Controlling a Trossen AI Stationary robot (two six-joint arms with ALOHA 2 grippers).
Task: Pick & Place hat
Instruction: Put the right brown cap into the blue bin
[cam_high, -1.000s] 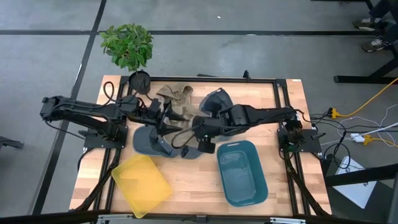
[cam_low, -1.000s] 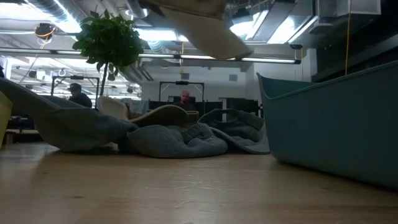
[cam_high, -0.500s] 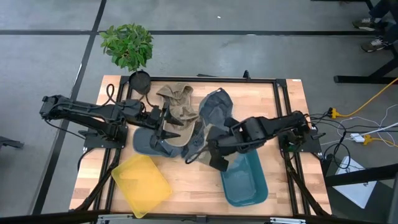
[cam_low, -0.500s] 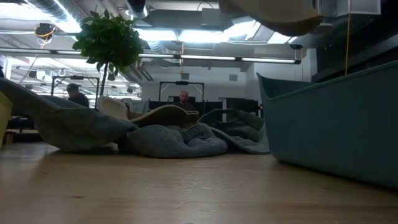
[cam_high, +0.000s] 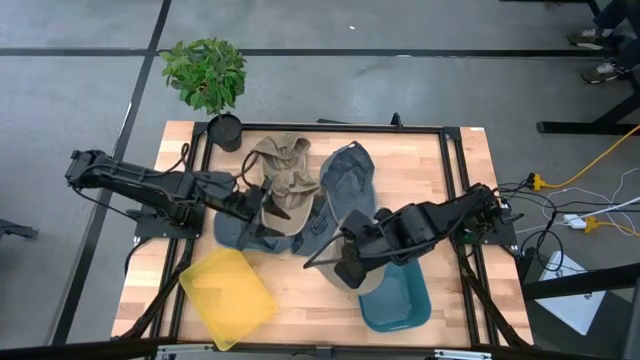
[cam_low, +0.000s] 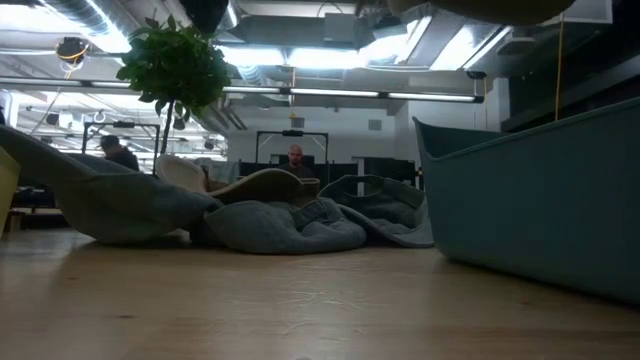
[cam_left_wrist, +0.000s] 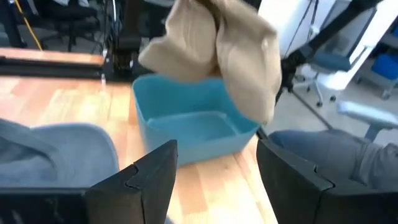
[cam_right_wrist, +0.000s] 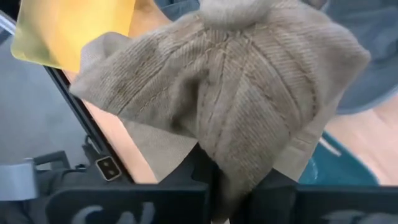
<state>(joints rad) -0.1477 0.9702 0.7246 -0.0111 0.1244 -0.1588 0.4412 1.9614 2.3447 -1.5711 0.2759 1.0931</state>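
A tan corduroy hat (cam_right_wrist: 217, 93) hangs from my right gripper (cam_high: 350, 266), which is shut on it, above the left part of the teal bin (cam_high: 400, 300). The left wrist view shows the tan hat (cam_left_wrist: 217, 50) dangling over the teal bin (cam_left_wrist: 186, 124). My left gripper (cam_left_wrist: 214, 186) stands open with nothing between its fingers, over the pile of hats at mid-table. In that pile lie another tan hat (cam_high: 285, 165) and grey-blue hats (cam_high: 345, 178), resting on the wooden table and on each other. My right gripper pinches a bunched fold of the tan hat's crown (cam_right_wrist: 233, 155) between its two fingers. The fingers come from above, slanting steeply down. The cloth itself covers the fingertips. The hat hangs slack below the fingers, clear of the table and above the teal bin.
A yellow bin (cam_high: 228, 297) sits at the near left of the table. A potted plant (cam_high: 208, 72) stands at the far left corner. A black frame (cam_high: 455, 160) runs around the tabletop. People sit in the room behind the table (cam_low: 296, 158).
My right gripper has carried the tan hat away from the pile, toward the table's right and near edges, to above the teal bin, and its wrist has rolled. My left gripper has tipped downward over the pile and stayed open.
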